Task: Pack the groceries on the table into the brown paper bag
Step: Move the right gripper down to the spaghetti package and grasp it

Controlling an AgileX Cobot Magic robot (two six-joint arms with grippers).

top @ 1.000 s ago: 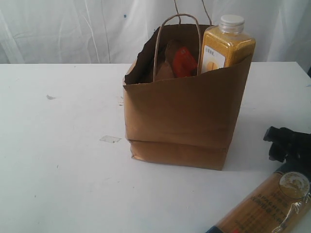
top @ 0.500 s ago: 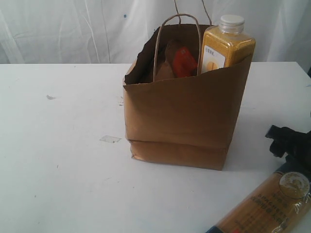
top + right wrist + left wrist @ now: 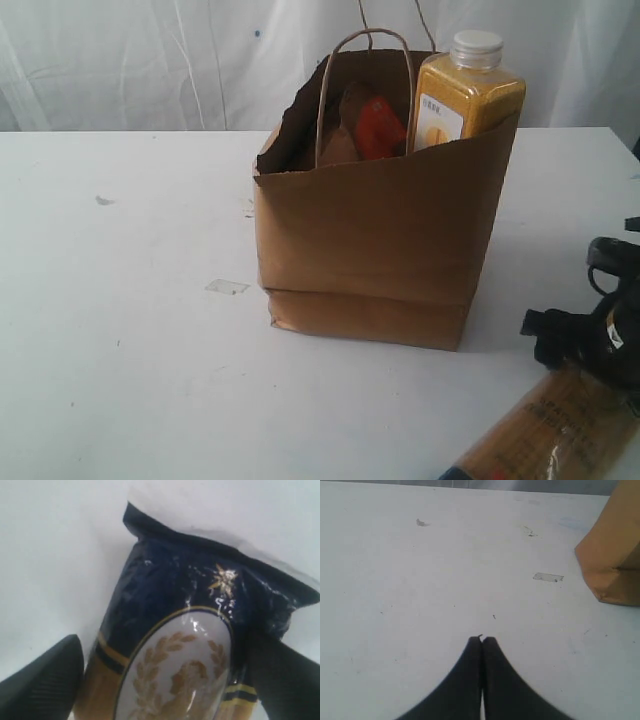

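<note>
Right claw (image 3: 162, 652) spread wide, astride glossy crinkled spaghetti packet (image 3: 545, 430), flat near front-right bench (image 3: 130, 330) edge. Left claw (image 3: 482, 642) shut, empty. Upright creased brown paper bag (image 3: 370, 240) mid-bench; open room leftward.

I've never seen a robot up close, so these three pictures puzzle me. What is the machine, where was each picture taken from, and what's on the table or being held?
It is a robot with two arms, each ending in a two-fingered gripper. The wide picture comes from a camera off the arms. It shows a paper bag standing on a white table, with a yellow bottle and a pouch poking out. The other two pictures come from cameras on the wrists. The left gripper is shut and empty over the table. The right gripper is open, with a finger on each side of the end of the spaghetti packet. Nothing is held yet.
</note>
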